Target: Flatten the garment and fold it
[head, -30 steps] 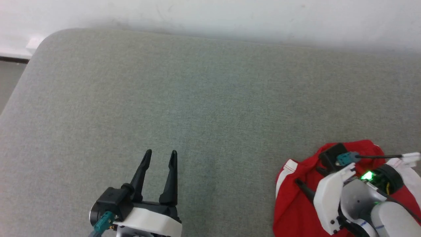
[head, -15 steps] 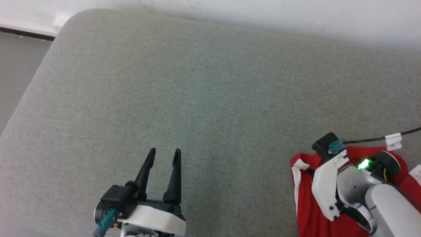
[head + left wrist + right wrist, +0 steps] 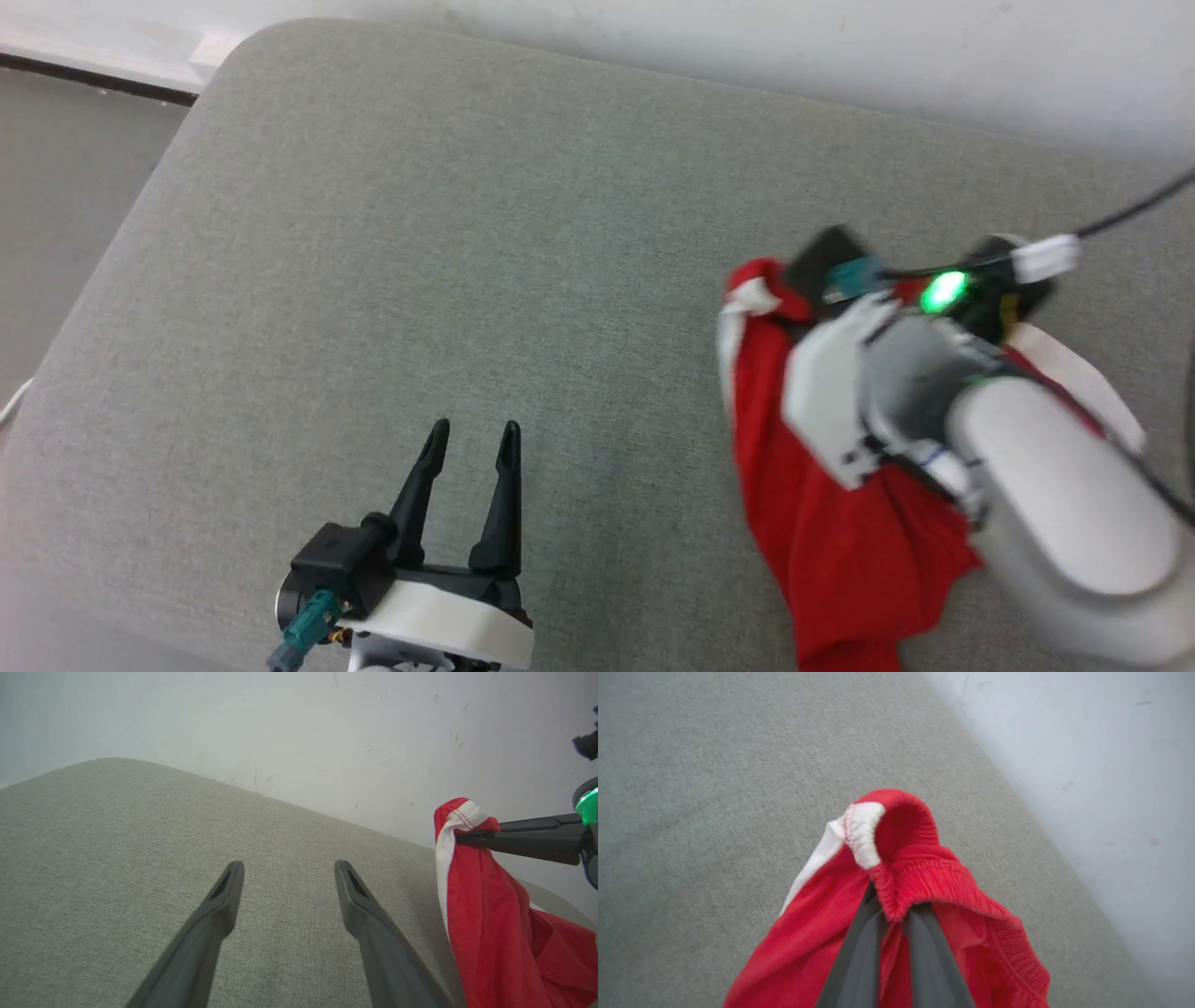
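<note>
So, garment [image 3: 840,551]: one pair of red shorts, bunched, at 4 o'clock in the head view. It hangs from its waistband, and the lower folds reach down onto the cushion [image 3: 467,233].
White trim: two bands show in the head view. One is at the raised top corner; the other lies past the right wrist, toward 3 o'clock.
Right gripper [image 3: 896,914]: one, its two dark fingers clenched on the elastic waistband just beside the white stripe. In the left wrist view it [image 3: 467,838] enters from 3 o'clock and pinches the cloth's top corner [image 3: 481,933].
Left gripper [image 3: 474,439]: one, its two fingers spread apart and holding nothing. It sits at 7 o'clock in the head view, over bare cushion [image 3: 288,868], well apart from the garment.
Cushion: one grey fabric pad, with its rounded corner at 11 o'clock.
Wall [image 3: 653,37]: white, along 12 o'clock.
Green light [image 3: 943,291]: one, lit on the right wrist at 2 o'clock.
Cable [image 3: 1130,210]: one black lead, running off toward 2 o'clock.
</note>
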